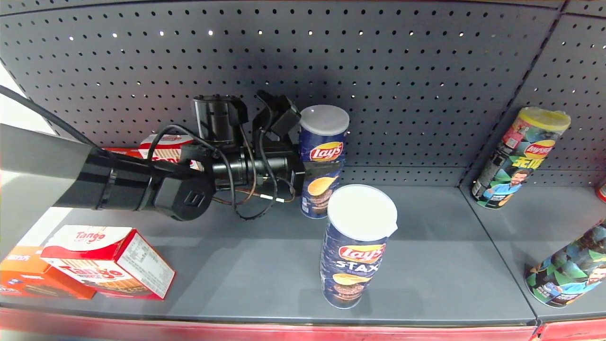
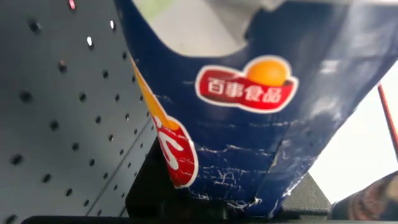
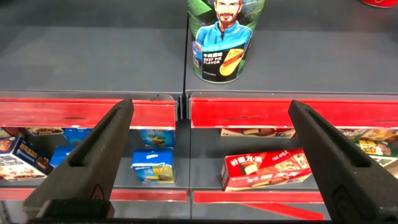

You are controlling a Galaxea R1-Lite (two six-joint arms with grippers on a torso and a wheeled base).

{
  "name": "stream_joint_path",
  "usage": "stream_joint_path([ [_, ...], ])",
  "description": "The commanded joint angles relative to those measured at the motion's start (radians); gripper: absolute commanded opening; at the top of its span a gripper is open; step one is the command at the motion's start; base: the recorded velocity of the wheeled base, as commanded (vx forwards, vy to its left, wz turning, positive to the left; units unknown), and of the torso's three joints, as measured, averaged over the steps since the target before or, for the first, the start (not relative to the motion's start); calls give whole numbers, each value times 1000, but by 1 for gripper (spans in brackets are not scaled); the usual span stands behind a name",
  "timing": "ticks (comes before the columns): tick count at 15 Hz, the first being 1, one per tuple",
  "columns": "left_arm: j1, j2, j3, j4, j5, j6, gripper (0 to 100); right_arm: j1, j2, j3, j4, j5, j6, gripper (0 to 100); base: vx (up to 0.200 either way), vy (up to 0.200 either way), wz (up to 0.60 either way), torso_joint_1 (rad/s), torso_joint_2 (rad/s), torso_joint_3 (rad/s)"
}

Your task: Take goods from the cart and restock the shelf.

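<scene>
Cans of chips were partly in place on the grey shelf [image 1: 227, 265]. The front blue can [image 1: 356, 255] stood alone in the lower middle of the head view, so that one looked done. Behind it, near the middle of the frame and close to the wall with holes [image 1: 378, 71], the left gripper [image 1: 318, 166] had its fingers closed around the held blue can [image 1: 324, 142] — it stood up straight, and its bottom looked to be on the shelf or just above it. The left wrist view showed the held blue can [image 2: 249, 124] very close. This step seemed nearly finished: the gripper needed only to let go and pull away.

The right gripper [image 3: 211, 104] had its fingers spread wide and held nothing, in front of a green can [image 3: 225, 37]. Tall cans [image 1: 518, 158] at the right and boxes [image 1: 111, 263] at the lower left sat on the shelf too. How many goods were left to bring could not be told.
</scene>
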Motion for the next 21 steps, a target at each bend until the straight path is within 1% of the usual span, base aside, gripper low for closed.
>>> stream_joint_path([
  [1,0,21,-2,-1,0,1,0,1,3,0,0,0,0,100,0,0,0,0,0,0],
  [3,-1,48,0,-35,2,-6,0,0,3,0,0,0,0,100,0,0,0,0,0,0],
  [5,-1,57,1,-35,0,-10,0,1,3,0,0,0,0,100,0,0,0,0,0,0],
  [6,0,63,1,-35,2,-12,100,0,3,0,0,0,0,100,0,0,0,0,0,0],
  [10,6,61,4,-33,3,-15,100,1,3,0,0,0,0,100,0,0,0,0,0,0],
  [11,22,52,18,-32,10,-15,100,1,3,0,0,-2,0,100,0,0,0,0,0,0],
  [13,33,15,47,-27,40,-15,100,0,3,0,0,0,0,100,0,0,0,0,0,0],
  [14,42,-20,90,-23,83,-15,100,1,3,0,0,0,0,100,0,0,0,0,0,0],
  [15,42,-43,127,-21,123,-13,100,0,3,0,0,0,0,100,0,0,0,0,0,0],
  [16,36,-72,170,-23,186,-13,100,0,3,0,0,0,0,100,0,0,0,0,0,0],
  [17,34,-92,196,-23,223,-13,100,0,3,0,0,0,0,100,0,0,0,0,0,0],
  [18,33,-118,231,-21,250,-12,100,0,3,0,0,0,0,100,0,0,0,0,0,0],
  [20,33,-123,241,-21,260,-10,100,0,3,0,0,-2,0,100,0,0,0,0,0,0],
  [21,31,-123,247,-20,346,-10,100,0,3,0,0,0,0,100,0,0,0,0,0,0],
])
